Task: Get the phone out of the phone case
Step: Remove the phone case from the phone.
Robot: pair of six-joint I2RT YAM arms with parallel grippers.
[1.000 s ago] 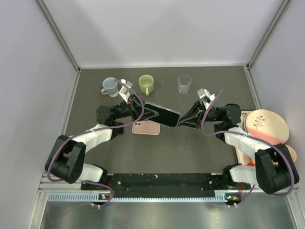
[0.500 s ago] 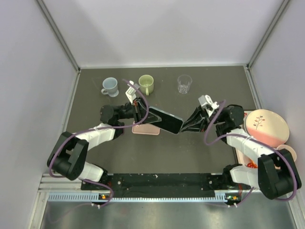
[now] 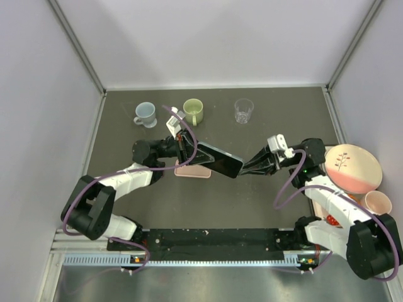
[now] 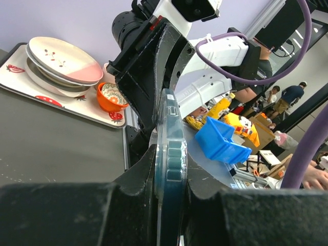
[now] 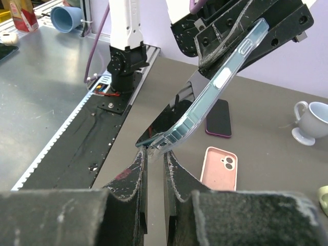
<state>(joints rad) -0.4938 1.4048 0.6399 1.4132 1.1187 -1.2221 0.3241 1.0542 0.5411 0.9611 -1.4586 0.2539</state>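
I hold the phone (image 3: 220, 160) up off the bench (image 3: 283, 201) near its middle, with one pincer at each end. It sits in its clear, blue-tinted case (image 5: 225, 77) as far as I can see. My left pincer (image 4: 169, 177) is clamped across the flat faces of the case at the 9 o'clock end, one finger on either side; from that wrist I see the case edge-on, standing straight up between the fingers. My right pincer (image 5: 155, 152) is nearly closed and pinches the case's corner at the 3 o'clock end. I cannot tell whether that corner has lifted off the phone. From above, the phone's long side runs roughly from 10 o'clock to 4 o'clock, and from my right wrist it slants upward away from the fingers.

Below it on the bench lies a pink case (image 5: 221, 166) with its camera cut-out showing, on the 6 o'clock side of my left pincer. A dark phone (image 5: 219, 119) lies flat near it.

Along the 12 o'clock edge stand a blue mug (image 3: 145, 113), a green mug (image 3: 193, 111) and a glass (image 3: 244, 110), well apart from my hold. At 3 o'clock a tray (image 4: 77, 110) carries stacked plates (image 3: 351, 165), with a pink cup (image 3: 376, 202) just beside them.
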